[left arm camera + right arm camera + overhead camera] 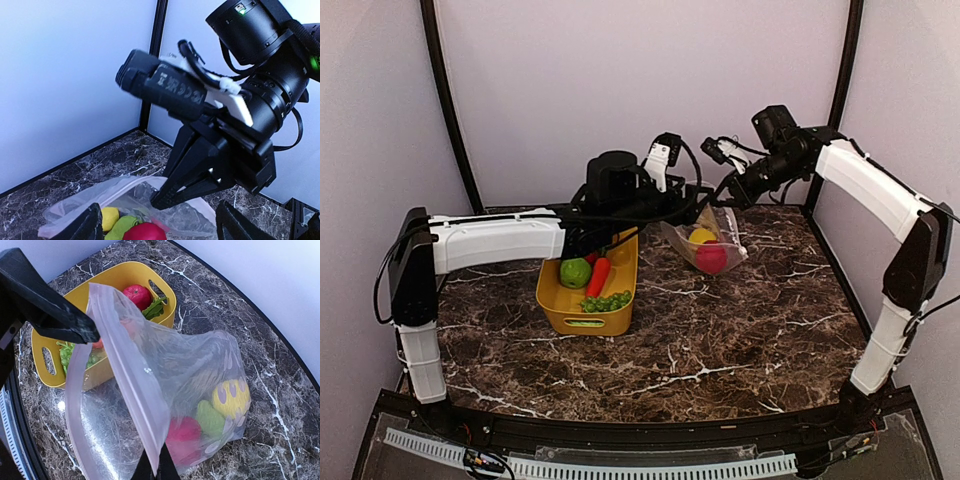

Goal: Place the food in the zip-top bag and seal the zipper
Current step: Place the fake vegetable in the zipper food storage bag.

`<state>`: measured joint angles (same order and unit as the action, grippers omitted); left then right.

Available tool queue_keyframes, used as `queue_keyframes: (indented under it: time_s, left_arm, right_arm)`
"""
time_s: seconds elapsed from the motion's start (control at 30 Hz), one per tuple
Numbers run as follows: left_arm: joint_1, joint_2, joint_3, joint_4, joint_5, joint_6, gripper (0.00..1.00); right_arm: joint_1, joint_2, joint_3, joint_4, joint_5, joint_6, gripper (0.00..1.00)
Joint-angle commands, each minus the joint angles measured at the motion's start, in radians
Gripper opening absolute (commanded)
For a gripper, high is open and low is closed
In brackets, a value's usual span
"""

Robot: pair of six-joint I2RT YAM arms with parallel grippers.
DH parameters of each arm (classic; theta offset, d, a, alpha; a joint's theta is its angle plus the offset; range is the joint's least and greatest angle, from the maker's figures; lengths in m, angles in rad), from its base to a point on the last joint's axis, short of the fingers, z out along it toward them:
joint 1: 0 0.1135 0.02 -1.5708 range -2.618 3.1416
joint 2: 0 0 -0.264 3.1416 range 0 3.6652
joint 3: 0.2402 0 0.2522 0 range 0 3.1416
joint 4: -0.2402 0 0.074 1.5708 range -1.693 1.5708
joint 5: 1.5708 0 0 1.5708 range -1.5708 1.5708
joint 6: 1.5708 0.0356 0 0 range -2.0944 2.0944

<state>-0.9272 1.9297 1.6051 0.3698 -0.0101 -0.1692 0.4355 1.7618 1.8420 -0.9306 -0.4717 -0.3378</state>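
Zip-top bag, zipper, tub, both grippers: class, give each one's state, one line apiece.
zip-top bag: mouth open, toy food inside
zipper: unsealed
yellow tub: upright, more food inside
left gripper: open, empty
right gripper: shut on the bag's edge
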Motion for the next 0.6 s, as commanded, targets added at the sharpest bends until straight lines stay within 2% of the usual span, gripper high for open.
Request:
queue_keyframes:
  time_s: [0.0, 0.17, 0.2, 0.27, 0.43, 0.57]
  left_arm:
    - [0.002, -0.077, 0.039, -0.075, 0.007, 0.071, 0.77]
    - [0.002, -0.179, -0.045, -0.089, 0.005, 0.074, 0.81]
    - [0.003, -0.215, -0.086, -0.095, -0.002, 0.071, 0.93]
    - [0.002, -0.273, -0.16, -0.105, -0.04, 0.073, 0.98]
    - [0.004, -0.389, -0.333, -0.117, -0.146, 0.084, 0.99]
    - [0.005, -0.466, -0.457, -0.127, -0.218, 0.06, 0.99]
  right_arm:
    - [-0.01, 0.015, 0.037, -0.01, -0.01, 0.016, 0.0]
    - [-0.026, 0.019, 0.037, -0.01, 0.015, 0.015, 0.0]
    - [-0.032, 0.018, 0.038, -0.009, 0.024, 0.014, 0.0]
    - [-0.047, 0.017, 0.046, -0.003, 0.045, 0.016, 0.0]
    - [-0.126, 0.022, 0.088, 0.004, 0.077, 0.017, 0.0]
    - [-0.164, 0.005, 0.058, 0.021, 0.141, -0.021, 0.0]
